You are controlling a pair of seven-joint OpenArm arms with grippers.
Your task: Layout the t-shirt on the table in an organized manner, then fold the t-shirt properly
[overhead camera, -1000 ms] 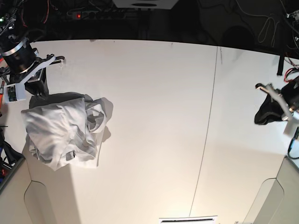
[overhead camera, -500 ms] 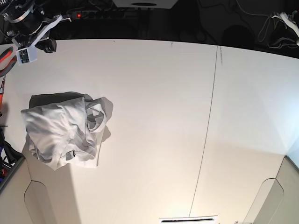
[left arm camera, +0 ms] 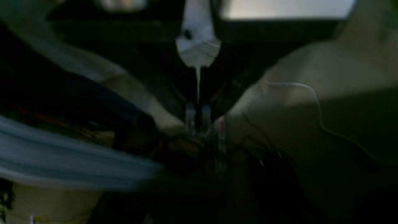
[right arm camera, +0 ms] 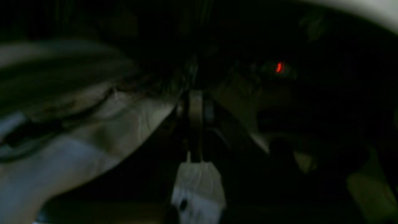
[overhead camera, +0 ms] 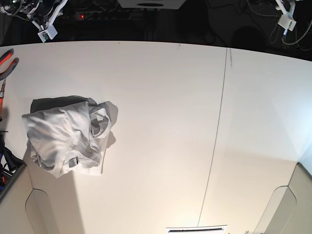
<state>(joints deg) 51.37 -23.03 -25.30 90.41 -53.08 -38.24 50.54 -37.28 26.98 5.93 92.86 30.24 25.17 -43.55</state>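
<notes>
From the base view I see the shirt (overhead camera: 68,139) lying in a crumpled heap near the table's (overhead camera: 161,122) left edge, folds bunched over each other and a ribbed bit of collar showing on its right side. A thin dark seam (overhead camera: 217,131) runs across the table well to the right of the shirt. Both arms are pulled up off the table: the right gripper (overhead camera: 46,30) sits at the top left corner above the far edge, the left gripper (overhead camera: 285,17) at the top right corner, both well apart from the shirt. An orange-handled tool (overhead camera: 7,62) lies at the left edge

On my left wrist view everything is dark and blurred; the left gripper (left arm camera: 198,119) has its two fingers pressed together with nothing between them, and a thin white wire (left arm camera: 314,99) crosses a pale surface to the right

My right wrist view is darker still; the right gripper (right arm camera: 195,105) also reads as closed and empty, with a small red light (right arm camera: 279,67) glowing to its right. I cannot make out the shirt in either wrist view
</notes>
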